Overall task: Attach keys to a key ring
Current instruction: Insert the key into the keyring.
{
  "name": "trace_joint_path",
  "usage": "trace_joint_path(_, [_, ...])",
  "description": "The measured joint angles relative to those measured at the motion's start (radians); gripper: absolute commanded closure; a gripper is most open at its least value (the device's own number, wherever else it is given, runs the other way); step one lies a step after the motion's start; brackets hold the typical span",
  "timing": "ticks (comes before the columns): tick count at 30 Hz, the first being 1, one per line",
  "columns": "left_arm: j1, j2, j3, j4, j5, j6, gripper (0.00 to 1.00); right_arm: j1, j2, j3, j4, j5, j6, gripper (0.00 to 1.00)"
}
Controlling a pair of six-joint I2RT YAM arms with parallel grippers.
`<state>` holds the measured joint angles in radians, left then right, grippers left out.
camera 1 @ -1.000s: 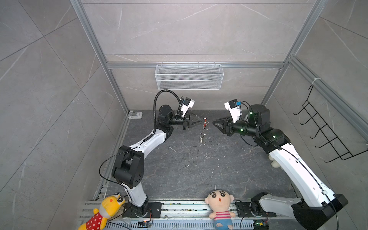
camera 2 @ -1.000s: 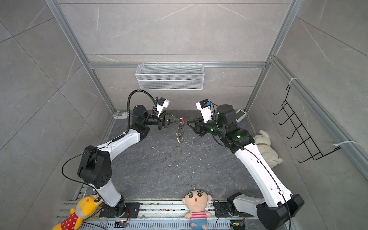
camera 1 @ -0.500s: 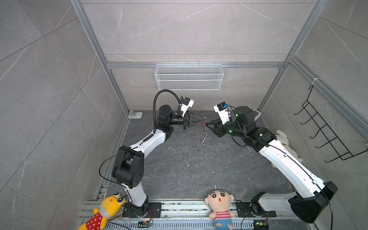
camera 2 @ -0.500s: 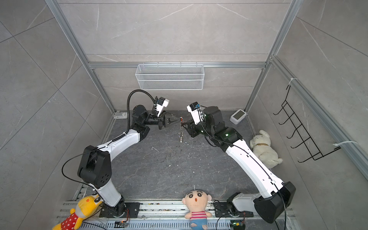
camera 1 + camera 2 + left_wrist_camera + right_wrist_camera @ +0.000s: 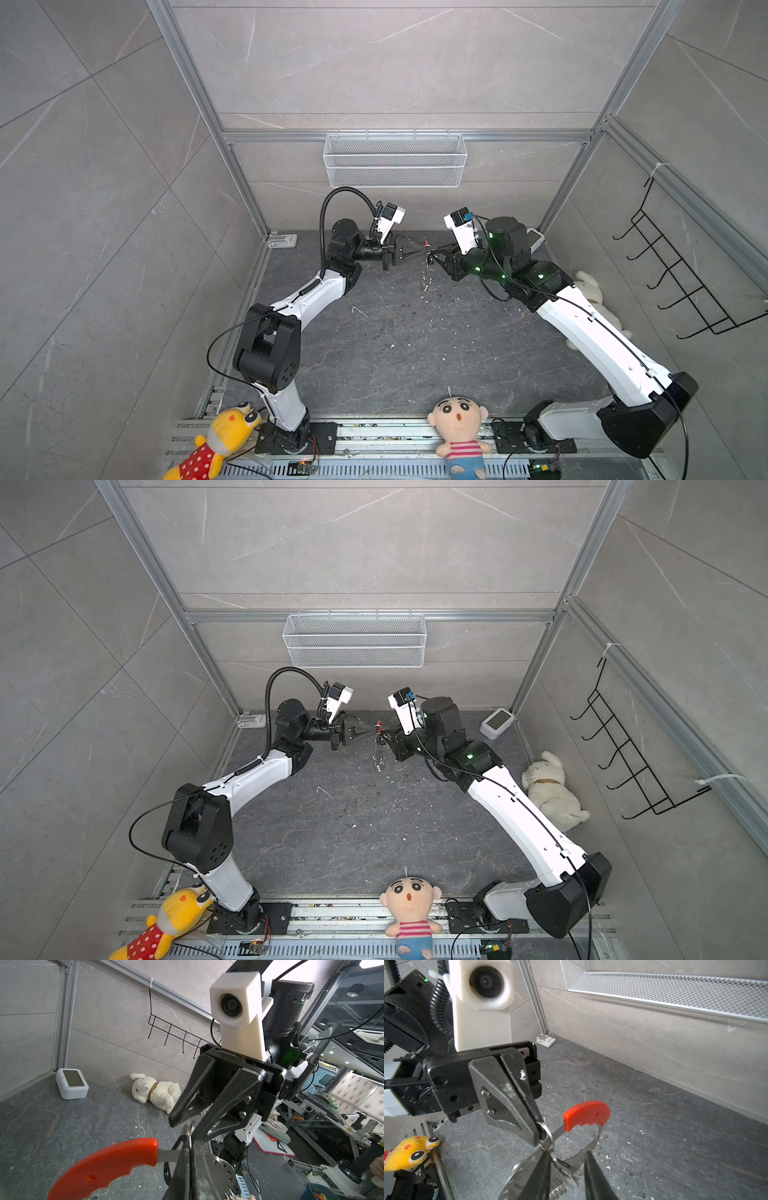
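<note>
**Red-and-grey key ring held up between both hands**

Key ring (image 5: 586,1114) is off the surface (image 5: 395,345), between the two arms, near the back wall. Red strip (image 5: 108,1165) sits uppermost. The grey band (image 5: 588,1148) curves away beneath it, fringed with small silver rings (image 5: 424,280) that dangle toward the surface in both top views.

Left hand (image 5: 539,1138): fingers pressed together, clamped on the key ring at the bare metal just past the red strip's end. One small ring is caught at the tips.

Right hand (image 5: 185,1129): fingers a little apart, tips nose to nose with the left hand's. The grey band passes between them, with a gap showing beside it, so not clamped.

Key (image 5: 169,1169): small black tag with a pale centre, tucked against the left hand's fingers just beside the red strip's end. Mostly hidden; cannot tell whether it sits on a ring.

Containers:
- White wire-mesh basket (image 5: 395,162) hangs on the back wall above the hands. Only wall tile shows through the mesh.
- Dark blue tub (image 5: 318,1193) stands outside the cell, partly cut off. Small coloured pieces are in it, too small to name.

Also noted:
- Small white box with a screen (image 5: 71,1083) in the back corner on the right arm's side.
- White plush animal (image 5: 154,1093) lying near the box, by the side wall.
- Yellow plush (image 5: 220,440) and a doll (image 5: 457,428) at the front rail.
</note>
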<state>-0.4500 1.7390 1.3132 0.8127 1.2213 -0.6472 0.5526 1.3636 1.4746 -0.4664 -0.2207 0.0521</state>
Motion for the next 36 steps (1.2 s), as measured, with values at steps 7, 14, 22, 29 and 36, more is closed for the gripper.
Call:
trace_joint_path(7, [0.0, 0.0, 0.0, 0.0, -0.008, -0.001, 1.0, 0.013, 0.002, 0.013, -0.003, -0.004, -0.015, 0.99])
trace_joint_path(14, [0.0, 0.001, 0.0, 0.0, -0.008, -0.005, 1.0, 0.013, 0.002, 0.013, -0.005, -0.002, -0.021, 1.0])
trace_joint_path(22, [0.0, 0.002, 0.0, 0.002, -0.012, -0.017, 1.0, 0.014, 0.002, 0.012, -0.008, 0.004, -0.031, 1.0])
trace_joint_path(29, [0.0, 0.019, 0.0, 0.07, -0.01, -0.087, 1.0, 0.012, 0.002, -0.013, 0.02, -0.034, -0.026, 1.0])
trace_joint_path(36, [0.006, 0.035, 0.0, 0.111, -0.008, -0.136, 1.0, 0.01, 0.002, -0.052, 0.077, -0.061, -0.002, 1.0])
